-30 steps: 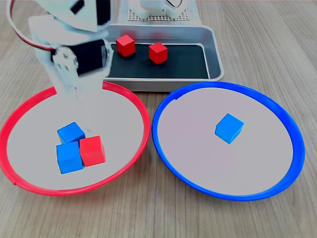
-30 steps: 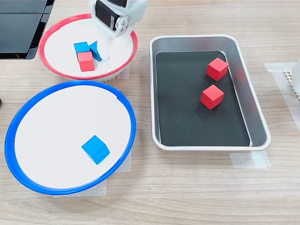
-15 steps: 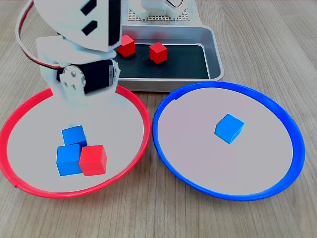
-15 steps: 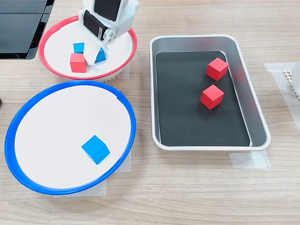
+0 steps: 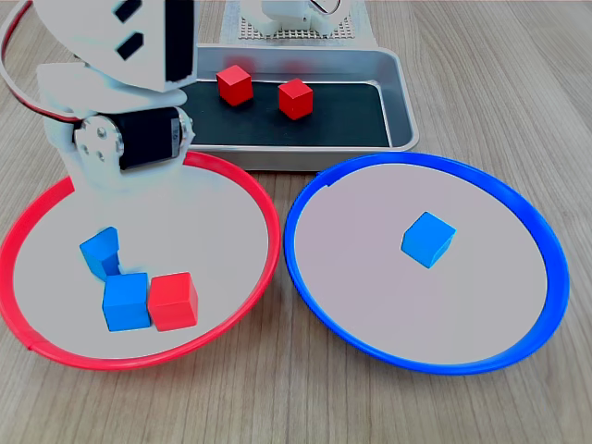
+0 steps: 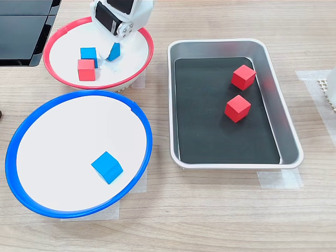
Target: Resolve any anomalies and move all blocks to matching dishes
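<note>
End effector (image 6: 113,47) hangs over the red-rimmed dish (image 5: 242,181) above a tilted blue block (image 5: 100,252); its opening and grip cannot be told. Nearby, a blue block (image 5: 126,302) touches a red block (image 5: 173,301). Another blue block (image 5: 428,239) sits in the blue-rimmed dish (image 5: 305,199).

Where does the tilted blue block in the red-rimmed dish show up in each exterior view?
First exterior view: the tilted blue block sits left of centre in the red-rimmed dish, just below the arm.
Second exterior view: it lies near the top, right of the other blue block.
Shared landmark: the red block in that dish.
</note>
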Robot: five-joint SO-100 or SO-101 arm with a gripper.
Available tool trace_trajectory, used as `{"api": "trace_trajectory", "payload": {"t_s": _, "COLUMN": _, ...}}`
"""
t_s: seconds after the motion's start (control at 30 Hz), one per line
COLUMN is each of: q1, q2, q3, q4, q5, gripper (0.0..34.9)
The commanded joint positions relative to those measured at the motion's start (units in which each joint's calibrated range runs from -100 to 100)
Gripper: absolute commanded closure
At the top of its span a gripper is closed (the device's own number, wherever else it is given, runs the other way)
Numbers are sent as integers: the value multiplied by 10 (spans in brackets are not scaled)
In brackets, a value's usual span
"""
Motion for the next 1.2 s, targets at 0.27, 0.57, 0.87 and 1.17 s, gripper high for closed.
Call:
{"api": "trace_trajectory", "payload": {"t_s": 0.27, "q1": -101, "q2": -176, "q3": -5, "q4": 106, "q5": -114, "gripper": 347}}
{"api": "trace_trajectory", "payload": {"t_s": 0.57, "q1": -252, "q2": -184, "q3": 53, "q4": 8, "q5": -226, "gripper": 347}}
{"api": "trace_trajectory", "payload": {"t_s": 0.87, "q1": -277, "q2": -135, "q3": 145, "q4": -66, "q5": -201, "gripper": 307}}
{"api": "trace_trajectory", "payload": {"t_s": 1.17, "q1": -269, "q2": -159, "q3": 123, "q4": 20, "q5": -193, "gripper": 190}}
